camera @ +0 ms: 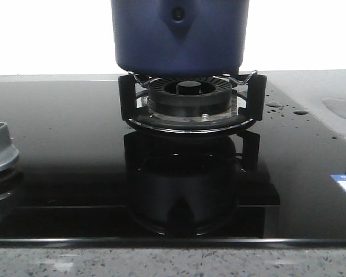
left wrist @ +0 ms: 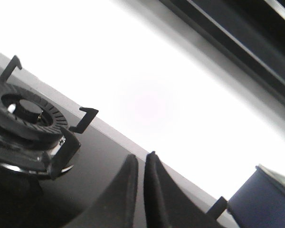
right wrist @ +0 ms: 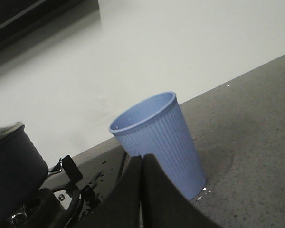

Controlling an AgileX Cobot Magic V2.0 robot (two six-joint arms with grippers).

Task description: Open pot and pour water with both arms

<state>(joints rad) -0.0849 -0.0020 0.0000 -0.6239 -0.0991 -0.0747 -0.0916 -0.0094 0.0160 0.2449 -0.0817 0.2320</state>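
The dark navy-blue pot (camera: 180, 36) stands on the black trivet over the ribbed burner ring (camera: 190, 95) at the back middle; its top is cut off by the frame. It shows in the left wrist view (left wrist: 263, 199) and in the right wrist view (right wrist: 12, 175), where a metal-rimmed lid (right wrist: 5, 129) rests on it. A light blue ribbed cup (right wrist: 159, 140) stands upright on the grey counter, right of the stove. My left gripper (left wrist: 142, 156) is shut and empty above the black glass. My right gripper (right wrist: 142, 156) is shut and empty just in front of the cup. Neither gripper shows in the front view.
A second burner (left wrist: 28, 114) with no pot on it lies left of the left gripper. A silver knob (camera: 0, 150) sits at the stove's left edge. Water drops (camera: 282, 107) lie on the glass at the right. A wet patch surrounds the cup's base (right wrist: 213, 166).
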